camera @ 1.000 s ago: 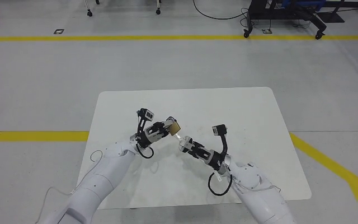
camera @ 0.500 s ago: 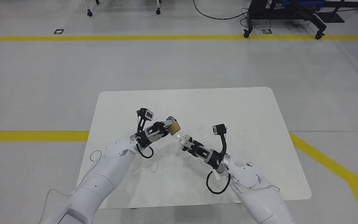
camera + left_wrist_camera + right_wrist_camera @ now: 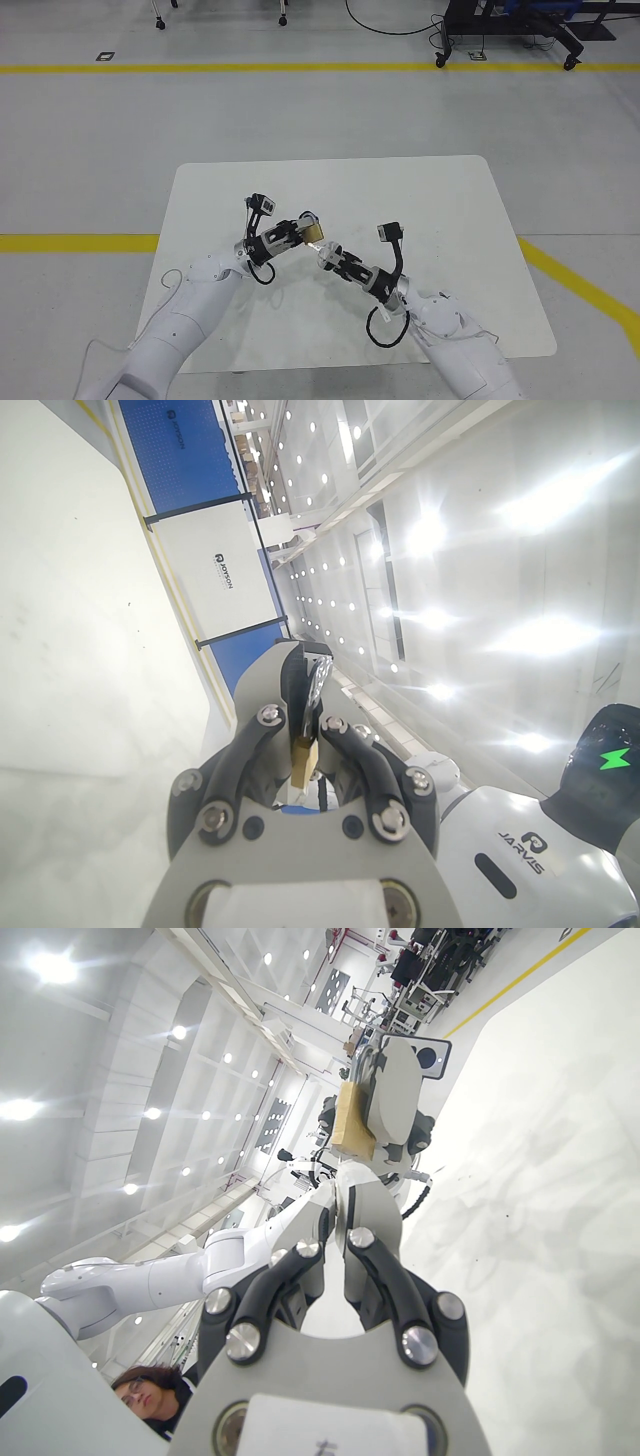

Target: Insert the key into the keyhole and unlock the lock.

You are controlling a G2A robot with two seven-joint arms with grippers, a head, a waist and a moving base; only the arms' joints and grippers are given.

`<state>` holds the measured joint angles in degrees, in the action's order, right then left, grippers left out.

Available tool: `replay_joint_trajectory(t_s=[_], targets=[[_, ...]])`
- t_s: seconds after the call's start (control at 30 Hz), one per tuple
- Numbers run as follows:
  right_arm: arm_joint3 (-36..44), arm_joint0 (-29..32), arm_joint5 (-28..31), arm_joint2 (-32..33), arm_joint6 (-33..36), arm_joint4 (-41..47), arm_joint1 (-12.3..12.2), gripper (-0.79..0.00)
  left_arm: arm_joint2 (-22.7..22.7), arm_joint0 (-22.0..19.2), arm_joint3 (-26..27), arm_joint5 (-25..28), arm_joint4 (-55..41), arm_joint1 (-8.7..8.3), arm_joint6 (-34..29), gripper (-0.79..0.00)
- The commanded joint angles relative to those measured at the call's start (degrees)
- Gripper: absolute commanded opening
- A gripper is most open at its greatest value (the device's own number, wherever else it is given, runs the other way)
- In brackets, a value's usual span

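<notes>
Above the middle of the white table (image 3: 450, 200), well apart from every edge, the left gripper (image 3: 303, 229) clamps the brass padlock (image 3: 314, 231). The right gripper (image 3: 325, 257), fingertips pressed together, points at it from just near-right, the 2 nearly touching.
</notes>
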<state>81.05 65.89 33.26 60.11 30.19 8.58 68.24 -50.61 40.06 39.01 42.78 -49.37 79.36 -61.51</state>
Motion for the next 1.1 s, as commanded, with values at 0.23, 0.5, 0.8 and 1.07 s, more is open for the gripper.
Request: replay_joint_trajectory(t_s=[0.23,0.5,0.8,1.07], targets=[[0.9,0.74,1.7,2.16,1.43,-0.19,-0.44,-0.785,-1.29,0.01,-0.4,1.53,-0.36,-0.04,1.54,-0.785],[0.9,0.74,1.7,2.16,1.43,-0.19,-0.44,-0.785,-1.29,0.01,-0.4,1.53,-0.36,-0.04,1.54,-0.785],[3.78,3.96,1.26,3.83,-8.75,0.68,-0.06,-0.785,-1.91,3.18,3.75,-7.06,-2.2,0.34,11.01,-0.785],[7.5,6.53,-5.5,3.13,-19.75,-9.37,0.67,-0.785,-0.89,5.52,9.33,-10.96,4.02,1.26,25.01,-0.785]])
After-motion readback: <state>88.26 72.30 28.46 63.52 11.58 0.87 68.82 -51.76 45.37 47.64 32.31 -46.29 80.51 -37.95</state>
